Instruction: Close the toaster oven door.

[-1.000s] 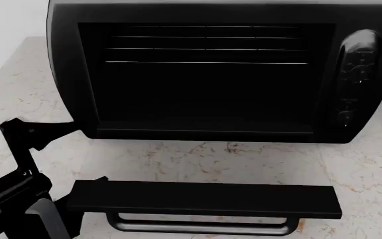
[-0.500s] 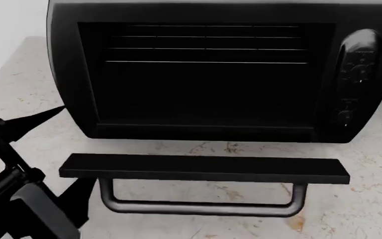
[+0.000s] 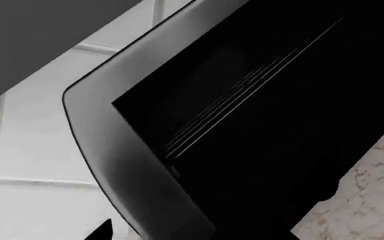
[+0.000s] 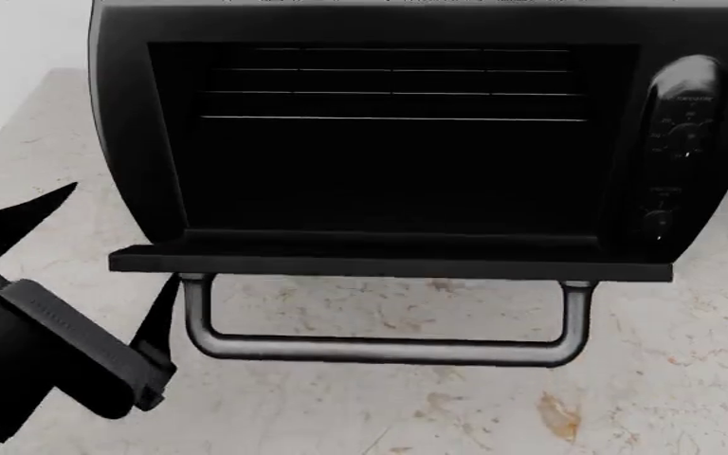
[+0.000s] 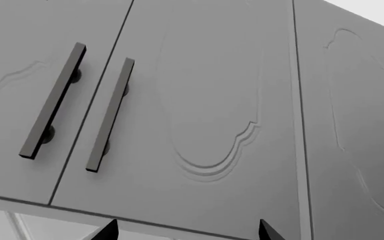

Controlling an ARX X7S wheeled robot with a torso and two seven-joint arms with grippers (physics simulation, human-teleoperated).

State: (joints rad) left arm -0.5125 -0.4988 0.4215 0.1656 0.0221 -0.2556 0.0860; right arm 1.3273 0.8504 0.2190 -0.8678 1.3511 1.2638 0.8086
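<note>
- Toaster oven door (image 4: 390,263), head view: one flat black panel seen nearly edge-on, roughly level, standing out from the lower front edge of the toaster oven (image 4: 415,133). Cavity behind it is open to view.
- Head view: one dark-grey round bar handle (image 4: 383,347) hangs below the door's edge on two posts, spanning almost its full width.
- Head view: toaster oven is one glossy black rounded box on a pale, brown-veined marbled countertop (image 4: 667,379). At least four thin wire rack lines (image 4: 390,95) cross the upper cavity. One vertical control column (image 4: 674,152) sits at its right side; the dials are too dark to count.
- Head view: left gripper (image 4: 92,251) is matte black with two pointed fingers spread apart, nothing between them. One fingertip (image 4: 162,308) lies just beside the handle's left post; contact cannot be told.
- Left wrist view: oven's rounded glossy frame (image 3: 122,165) and dark cavity fill the frame, with rack lines faint inside. White tiled wall (image 3: 32,150) behind, marbled counter at one corner.
- Right wrist view: right gripper (image 5: 186,231) shows only two black fingertips, set apart, holding nothing.
- Right wrist view: grey cabinet doors (image 5: 205,110) with embossed curved panels; two flat dark bar pulls (image 5: 82,107) side by side.
</note>
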